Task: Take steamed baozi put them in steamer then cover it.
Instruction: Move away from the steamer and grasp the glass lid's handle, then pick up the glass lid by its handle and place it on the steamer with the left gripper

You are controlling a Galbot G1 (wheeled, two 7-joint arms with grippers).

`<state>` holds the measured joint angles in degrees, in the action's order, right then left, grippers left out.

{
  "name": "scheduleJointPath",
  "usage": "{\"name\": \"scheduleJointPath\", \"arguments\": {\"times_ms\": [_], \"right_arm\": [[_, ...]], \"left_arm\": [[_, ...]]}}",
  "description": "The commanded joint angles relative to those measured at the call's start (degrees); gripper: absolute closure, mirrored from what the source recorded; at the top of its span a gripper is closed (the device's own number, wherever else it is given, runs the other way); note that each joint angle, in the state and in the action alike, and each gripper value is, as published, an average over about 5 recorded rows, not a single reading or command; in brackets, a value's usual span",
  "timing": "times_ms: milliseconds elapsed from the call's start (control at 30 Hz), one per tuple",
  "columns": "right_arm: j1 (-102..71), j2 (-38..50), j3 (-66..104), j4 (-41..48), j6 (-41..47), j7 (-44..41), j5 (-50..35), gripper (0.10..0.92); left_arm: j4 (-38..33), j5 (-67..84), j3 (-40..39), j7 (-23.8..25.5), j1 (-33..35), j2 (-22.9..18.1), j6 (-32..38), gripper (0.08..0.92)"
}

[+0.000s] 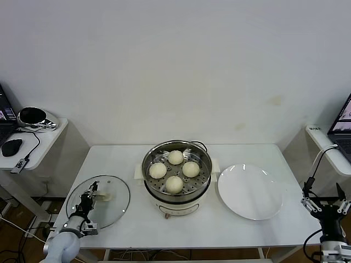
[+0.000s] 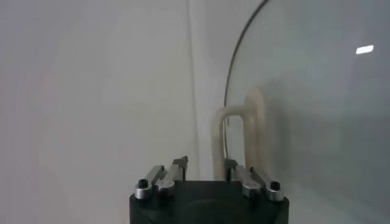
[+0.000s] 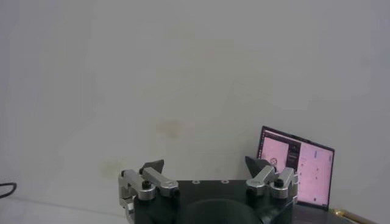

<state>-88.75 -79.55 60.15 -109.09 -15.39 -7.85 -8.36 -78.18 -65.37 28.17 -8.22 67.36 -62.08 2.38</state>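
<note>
Cover (image 1: 98, 200) lay flat at the near left of the white surface (image 1: 131, 230), with the left tool (image 1: 88, 204) down on its cream handle (image 2: 239, 139), fingers drawn in close on either side; whether they had truly gripped could not be told. The right tool (image 1: 327, 205) hung wide open and empty off the surface's right edge. Farther in, four steamed baozi (image 1: 175, 170) sat in the steamer (image 1: 177, 189), beside a bare plate (image 1: 250, 192). A shallow pinch on the handle risked the glass tilting or slipping on lifting.

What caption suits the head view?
Four baozi sit in the steamer; left gripper at the glass lid.
</note>
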Motion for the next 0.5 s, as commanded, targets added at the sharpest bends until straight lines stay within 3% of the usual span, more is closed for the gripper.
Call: {"name": "scheduleJointPath", "arguments": {"times_ms": [33,133,333,500], "right_arm": [[0.1,0.1,-0.7,0.0,0.1,-0.1,0.2,0.203],[0.1,0.2,-1.0,-0.2,0.1,-0.2,0.3,0.203],[-0.5,-0.1,-1.3,-1.2,0.1,-0.4,0.5,0.203],[-1.0,-0.3,-1.8,-2.1,0.0,-0.7,1.0,0.203]], "left_arm": [[-5.7,4.0,1.2,-2.1,2.5,0.9,-0.2,0.761],[-11.8,6.0,2.6,-1.7,5.6,2.3,-1.7,0.836],[-24.9,10.3,7.2,1.9,11.4,6.6,-8.7,0.845],[-29.4,15.5,11.3,7.4,11.6,10.9,-13.1,0.845]]}}
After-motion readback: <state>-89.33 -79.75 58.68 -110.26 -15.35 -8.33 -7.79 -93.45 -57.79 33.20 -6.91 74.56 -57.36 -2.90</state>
